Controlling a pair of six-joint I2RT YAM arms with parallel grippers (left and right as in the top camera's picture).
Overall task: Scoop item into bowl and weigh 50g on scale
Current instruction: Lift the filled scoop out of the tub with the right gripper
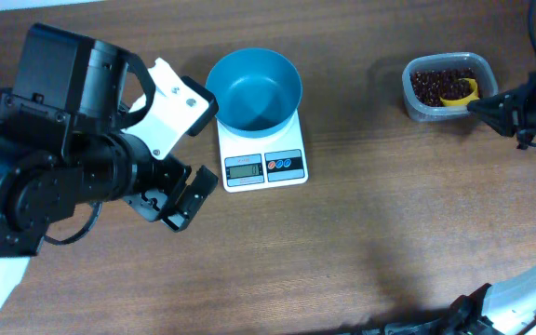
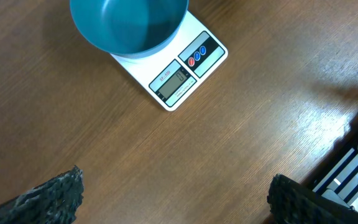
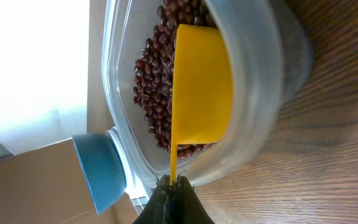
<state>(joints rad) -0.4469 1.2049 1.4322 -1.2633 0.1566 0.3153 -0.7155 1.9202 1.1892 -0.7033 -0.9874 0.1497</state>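
The beans (image 3: 154, 81) lie in the clear tub (image 1: 415, 104) with the yellow scoop (image 3: 201, 87) among them, its handle running straight back into the right gripper (image 3: 174, 190), which is clamped on it; the teal bowl (image 1: 254, 88) sits on the scale (image 1: 263, 167) well to the left (near the left gripper (image 1: 177, 200), fingers spread, empty).

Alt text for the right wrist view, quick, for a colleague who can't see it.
A yellow scoop lies in a clear tub of dark red-brown beans, its thin handle pinched by the shut right gripper at the bottom edge. Behind, to the left, the teal bowl is seen sideways.
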